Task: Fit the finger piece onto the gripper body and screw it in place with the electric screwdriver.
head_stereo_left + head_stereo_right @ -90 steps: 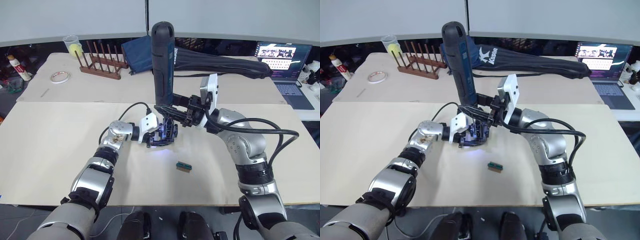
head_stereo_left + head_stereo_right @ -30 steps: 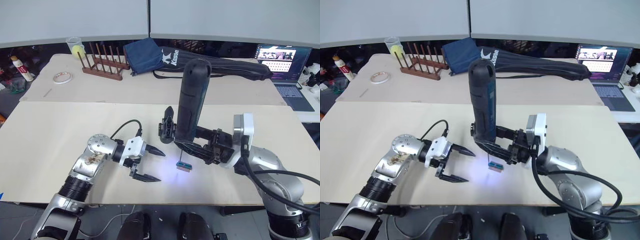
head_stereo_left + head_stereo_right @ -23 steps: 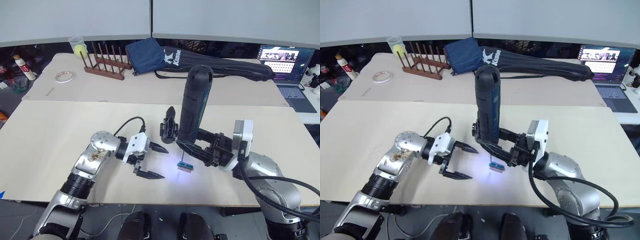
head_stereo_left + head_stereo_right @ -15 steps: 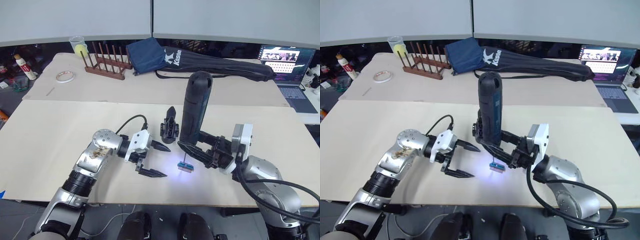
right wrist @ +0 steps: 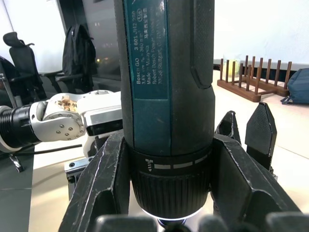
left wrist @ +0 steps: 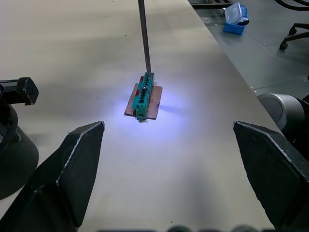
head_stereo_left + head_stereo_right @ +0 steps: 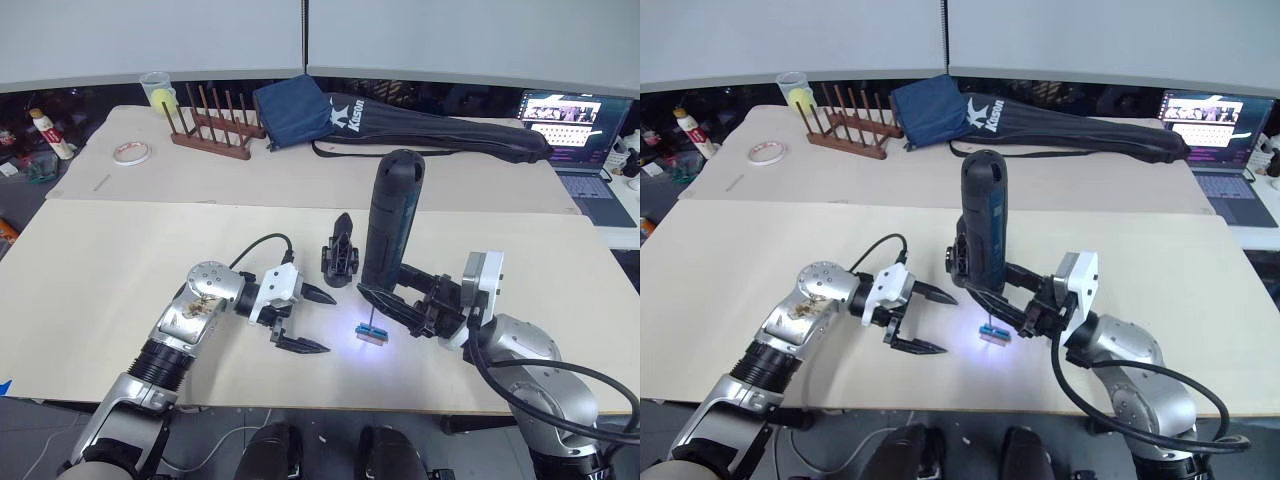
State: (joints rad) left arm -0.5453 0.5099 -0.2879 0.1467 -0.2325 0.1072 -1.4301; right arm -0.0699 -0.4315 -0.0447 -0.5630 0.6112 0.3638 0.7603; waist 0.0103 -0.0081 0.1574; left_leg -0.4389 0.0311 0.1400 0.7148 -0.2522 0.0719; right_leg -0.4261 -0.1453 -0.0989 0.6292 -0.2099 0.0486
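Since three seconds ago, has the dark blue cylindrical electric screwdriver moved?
Yes. The electric screwdriver moved from over the black gripper body to the small green block.

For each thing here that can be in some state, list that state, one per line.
Left gripper: open, empty, low over the table.
Right gripper: shut on the screwdriver.
Screwdriver: upright, tip light on, bit on the green block.
Green block: flat on the table, lit.
Gripper body: standing on the table, unheld.
Laptop: open, screen on.

gripper body [image 7: 339, 262] behind green block [image 7: 371, 334] | electric screwdriver [image 7: 391, 220] bit on block | left gripper [image 7: 306, 320] left of block
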